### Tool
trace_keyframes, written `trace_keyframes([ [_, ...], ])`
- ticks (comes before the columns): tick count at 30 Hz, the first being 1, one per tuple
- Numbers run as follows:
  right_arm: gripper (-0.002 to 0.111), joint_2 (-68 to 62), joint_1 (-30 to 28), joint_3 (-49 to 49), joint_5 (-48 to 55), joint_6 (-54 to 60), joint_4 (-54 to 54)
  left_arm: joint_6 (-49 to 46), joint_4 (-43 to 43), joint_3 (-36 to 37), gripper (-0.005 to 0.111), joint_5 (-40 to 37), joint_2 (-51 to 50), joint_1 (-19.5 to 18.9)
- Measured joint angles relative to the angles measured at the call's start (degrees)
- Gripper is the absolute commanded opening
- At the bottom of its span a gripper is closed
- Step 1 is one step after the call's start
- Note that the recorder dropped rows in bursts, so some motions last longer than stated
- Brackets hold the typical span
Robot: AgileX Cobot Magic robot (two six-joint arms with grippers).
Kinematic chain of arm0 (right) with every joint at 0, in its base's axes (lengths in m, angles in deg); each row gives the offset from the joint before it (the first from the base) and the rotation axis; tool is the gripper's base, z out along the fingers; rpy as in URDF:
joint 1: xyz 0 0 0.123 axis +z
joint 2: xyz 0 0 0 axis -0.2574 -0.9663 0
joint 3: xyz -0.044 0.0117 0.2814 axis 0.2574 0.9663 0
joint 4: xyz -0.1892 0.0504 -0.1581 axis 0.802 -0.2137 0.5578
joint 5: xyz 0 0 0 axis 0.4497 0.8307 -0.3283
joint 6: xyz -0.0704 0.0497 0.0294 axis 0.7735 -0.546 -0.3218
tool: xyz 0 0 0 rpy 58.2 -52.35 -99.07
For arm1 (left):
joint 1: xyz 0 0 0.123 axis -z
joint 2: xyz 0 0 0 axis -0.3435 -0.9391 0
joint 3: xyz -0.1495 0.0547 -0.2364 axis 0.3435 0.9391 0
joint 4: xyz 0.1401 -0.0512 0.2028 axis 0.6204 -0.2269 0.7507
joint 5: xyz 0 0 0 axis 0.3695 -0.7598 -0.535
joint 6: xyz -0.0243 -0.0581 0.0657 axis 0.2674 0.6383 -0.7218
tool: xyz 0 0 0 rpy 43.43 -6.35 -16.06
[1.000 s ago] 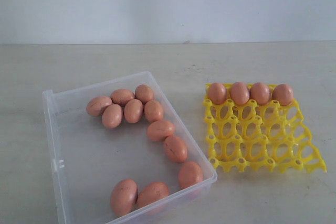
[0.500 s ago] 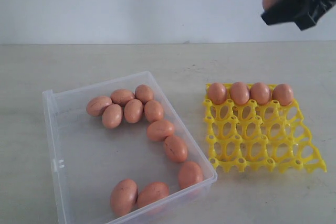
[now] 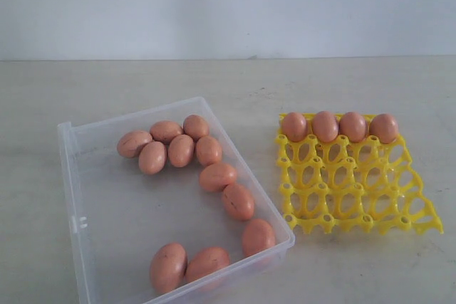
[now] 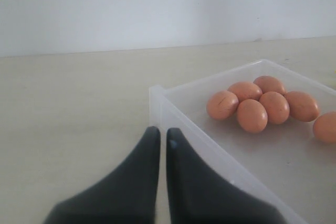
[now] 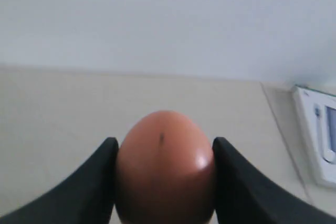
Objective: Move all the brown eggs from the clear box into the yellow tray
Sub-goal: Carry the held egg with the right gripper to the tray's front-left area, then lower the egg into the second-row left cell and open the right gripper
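Right gripper [image 5: 165,145]: clamping one brown egg [image 5: 164,174], long axis upright. Hanging outside exterior view, presumably nearer yellow tray [image 3: 356,204] than left gripper [image 4: 163,132], which is idling pinched together, empty.

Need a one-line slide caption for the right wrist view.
Right gripper gripping a brown egg with a dark speck; tabletop and white wall behind.

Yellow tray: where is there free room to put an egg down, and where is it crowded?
The far row of the yellow tray is full: four brown eggs side by side. Every cup nearer than that row is empty. In the clear box, eggs crowd the far end and the wall beside the tray; the side by the latch is bare.
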Motion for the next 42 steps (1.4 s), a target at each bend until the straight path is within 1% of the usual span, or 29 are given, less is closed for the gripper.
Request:
trace_keyframes([
  [3,0.0,0.7,1.2,0.0,-9.8,-0.4,-7.8,0.0,0.0,0.0,0.004,0.0,0.0,0.0],
  [6,0.0,0.7,4.2,0.0,-20.2,0.8,-13.5,0.0,0.0,0.0,0.004,0.0,0.0,0.0],
  [10,0.0,0.7,11.3,0.0,-30.0,4.2,-14.5,0.0,0.0,0.0,0.004,0.0,0.0,0.0],
  [12,0.0,0.7,15.0,1.2,-36.0,4.7,-13.1,0.0,0.0,0.0,0.004,0.0,0.0,0.0],
  [14,0.0,0.7,18.5,4.4,-43.4,4.7,-11.5,0.0,0.0,0.0,0.004,0.0,0.0,0.0],
  [17,0.0,0.7,23.2,12.4,-55.5,4.0,-10.5,0.0,0.0,0.0,0.004,0.0,0.0,0.0],
  [19,0.0,0.7,24.9,18.0,-62.6,2.9,-10.0,0.0,0.0,0.0,0.004,0.0,0.0,0.0],
  [21,0.0,0.3,25.5,23.2,-67.1,0.5,-9.1,0.0,0.0,0.0,0.004,0.0,0.0,0.0],
  [24,0.0,-1.8,25.5,28.7,-68.9,-3.1,-3.1,0.0,0.0,0.0,0.004,0.0,0.0,0.0],
  [27,0.0,-6.0,25.5,30.5,-65.9,-10.1,10.7,0.0,0.0,0.0,0.004,0.0,0.0,0.0],
  [29,0.0,-9.3,25.5,30.4,-64.9,-17.6,21.8,0.0,0.0,0.0,0.004,0.0,0.0,0.0],
  [31,0.0,-11.6,25.5,30.4,-64.6,-24.8,30.1,0.0,0.0,0.0,0.004,0.0,0.0,0.0],
  [32,0.0,-12.1,25.5,30.4,-64.5,-27.6,32.4,0.0,0.0,0.0,0.004,0.0,0.0,0.0],
  [34,0.0,-12.4,25.5,30.5,-64.4,-31.3,35.9,0.0,0.0,0.0,0.004,0.0,0.0,0.0],
  [38,0.0,-12.4,25.1,30.5,-64.9,-36.5,37.4,0.0,0.0,0.0,0.004,0.0,0.0,0.0],
  [42,0.0,-12.3,21.5,30.6,-67.1,-41.8,37.2,0.0,0.0,0.0,0.004,0.0,0.0,0.0],
])
